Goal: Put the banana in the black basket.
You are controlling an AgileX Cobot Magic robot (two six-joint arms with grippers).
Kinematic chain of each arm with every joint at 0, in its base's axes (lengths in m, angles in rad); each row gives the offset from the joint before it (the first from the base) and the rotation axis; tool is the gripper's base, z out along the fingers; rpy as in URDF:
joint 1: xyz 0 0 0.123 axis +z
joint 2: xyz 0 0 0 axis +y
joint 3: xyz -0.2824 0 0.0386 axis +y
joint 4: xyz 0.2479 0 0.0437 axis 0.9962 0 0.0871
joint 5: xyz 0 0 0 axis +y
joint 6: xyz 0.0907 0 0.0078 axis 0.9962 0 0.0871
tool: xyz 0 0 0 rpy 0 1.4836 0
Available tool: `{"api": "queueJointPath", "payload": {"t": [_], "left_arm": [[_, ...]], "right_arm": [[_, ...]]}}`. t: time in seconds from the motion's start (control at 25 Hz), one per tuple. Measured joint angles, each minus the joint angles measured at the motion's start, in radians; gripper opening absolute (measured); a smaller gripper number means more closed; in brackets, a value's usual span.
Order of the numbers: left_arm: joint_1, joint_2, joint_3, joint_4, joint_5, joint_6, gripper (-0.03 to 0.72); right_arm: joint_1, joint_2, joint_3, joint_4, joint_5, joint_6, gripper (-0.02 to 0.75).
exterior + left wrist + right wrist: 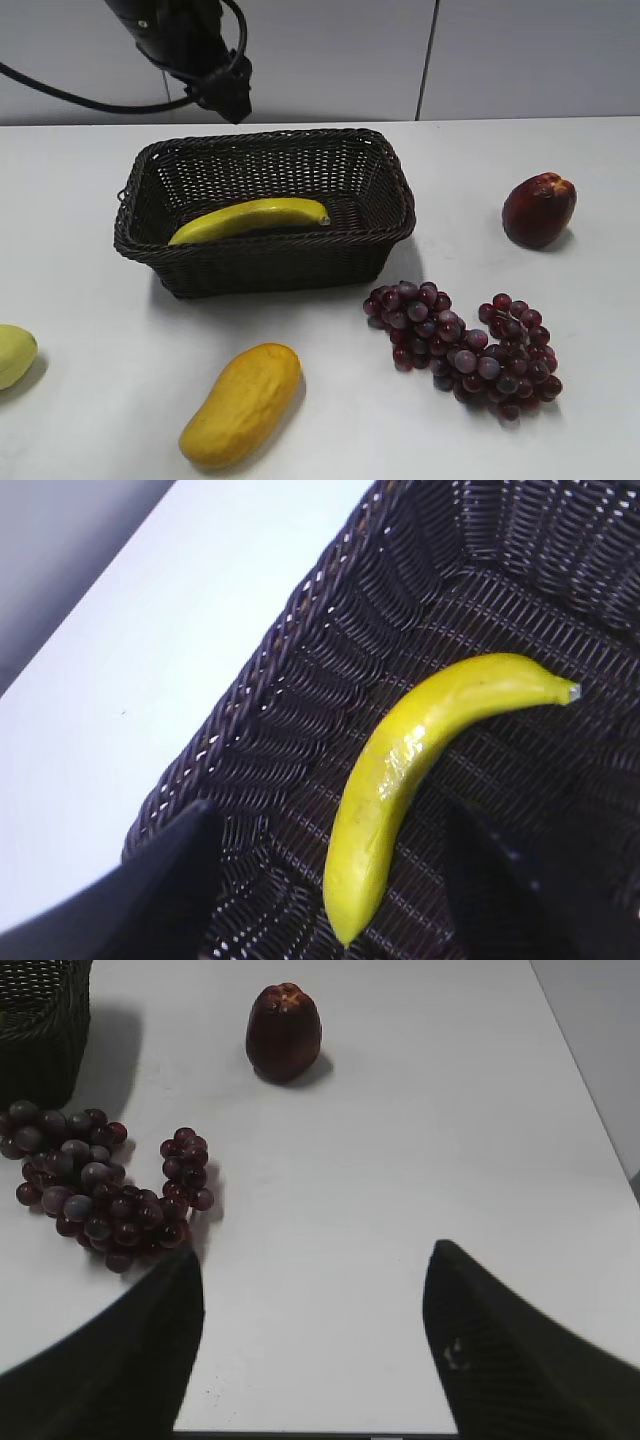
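Pale green fruit [14,354]: at the left edge of the white table [90,300], partly cut off, well apart from the basket
Mango [241,404]: plump orange-yellow fruit lying on the table in front of the basket, tilted, touching nothing
Black basket [262,262]: dark woven wicker, rectangular, braided rim, standing upright at the table's middle left
Basket contents: the banana [252,217] alone, lying flat on the woven floor along the front wall, stem tip toward the right
Banana, left wrist view: yellow-green and glossy [405,768], curved, free of both fingers
Left gripper [345,880]: hovering above the basket's left end, spread wide with nothing between the two dark fingers [170,885]; in the exterior view the arm [195,50] hangs over the basket's back left corner
Red grapes [465,345]: a bunch on the table just right of the basket's front corner
Dark red fruit [539,208]: rounded, standing alone at the right, well apart from the grapes
Right gripper [310,1350]: spread open and empty above bare table, grapes [105,1185] to its left
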Motion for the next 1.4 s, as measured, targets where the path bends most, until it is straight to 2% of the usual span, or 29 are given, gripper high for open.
{"api": "queueJointPath", "payload": {"t": [0.16,0.28,0.44,0.68,0.76,0.92,1.4], "left_arm": [[0.023,-0.085,-0.008,0.028,0.082,-0.093,0.66],[0.067,-0.14,-0.008,0.035,0.148,-0.146,0.638],[0.175,-0.188,-0.008,0.028,0.239,-0.192,0.621],[0.339,-0.226,0.035,-0.009,0.26,-0.261,0.614],[0.382,-0.252,0.082,-0.021,0.261,-0.269,0.605],[0.422,-0.329,0.211,-0.035,0.262,-0.273,0.593],[0.43,-0.717,0.689,-0.069,0.263,-0.285,0.594]], "right_arm": [[0.0,0.0,0.0,0.0,0.0,0.0,0.55],[0.0,0.0,0.0,0.0,0.0,0.0,0.55],[0.0,0.0,0.0,0.0,0.0,0.0,0.55],[0.0,0.0,0.0,0.0,0.0,0.0,0.55],[0.0,0.0,0.0,0.0,0.0,0.0,0.55],[0.0,0.0,0.0,0.0,0.0,0.0,0.55],[0.0,0.0,0.0,0.0,0.0,0.0,0.55]]}}
